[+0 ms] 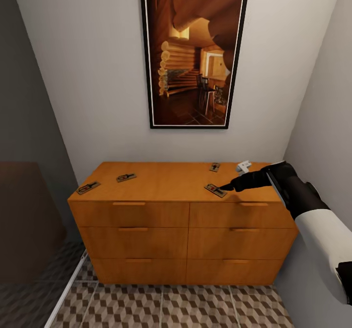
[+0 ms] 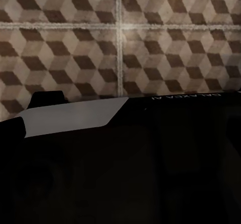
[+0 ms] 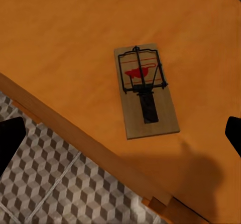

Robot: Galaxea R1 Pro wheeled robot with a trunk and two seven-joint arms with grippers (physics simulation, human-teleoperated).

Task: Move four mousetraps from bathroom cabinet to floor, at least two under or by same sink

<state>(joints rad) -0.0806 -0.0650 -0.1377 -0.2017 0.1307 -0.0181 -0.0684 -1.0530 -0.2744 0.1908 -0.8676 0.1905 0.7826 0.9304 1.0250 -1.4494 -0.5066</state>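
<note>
Right gripper [image 1: 226, 188], fingers spread wide, hovers over nearest mousetrap [image 3: 145, 90] at cabinet [image 1: 166, 183] top's front edge; left gripper state: can't tell.

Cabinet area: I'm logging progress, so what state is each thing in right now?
Cabinet: all six drawers shut.
Four mousetraps: all flat on the cabinet top, none on the floor yet.
Front-right mousetrap: not gripped.
Right gripper: open, at that trap.
Picture: hanging on the wall.

The right arm [image 1: 318, 220] has a white forearm shell, black wrist section and slim black hand [image 1: 227, 187].
</note>
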